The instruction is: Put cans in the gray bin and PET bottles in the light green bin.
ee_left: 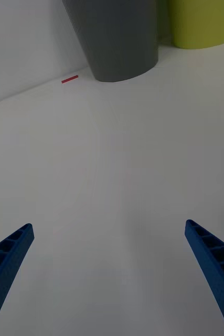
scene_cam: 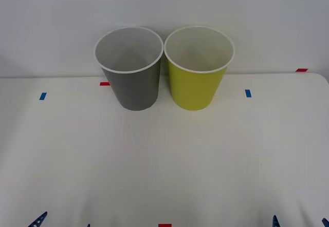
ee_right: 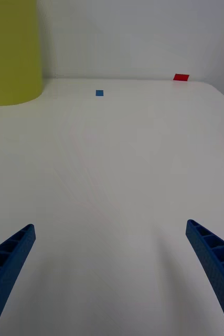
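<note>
A: Standing upright side by side at the far edge of the table (scene_cam: 164,160): gray bin (scene_cam: 131,86) on the robot's left, light green bin (scene_cam: 197,86) on the right, rims nearly touching. Both apparently empty as far as the white insides can be seen. No can or bottle anywhere on the table surface.

B: Meaning nothing to reach for yet. Which arm nearer which bin?

A: Left gripper (ee_left: 109,273) low at the near left corner, fingers spread wide, holding nothing, facing the gray bin well ahead. Right gripper (ee_right: 109,273) low at the near right corner, likewise wide open and empty, with the light green bin ahead and off to one side.

B: So both parked near the front edge, well apart from the bins. Probably waiting on an item, or already finished; impossible to say which.
</note>
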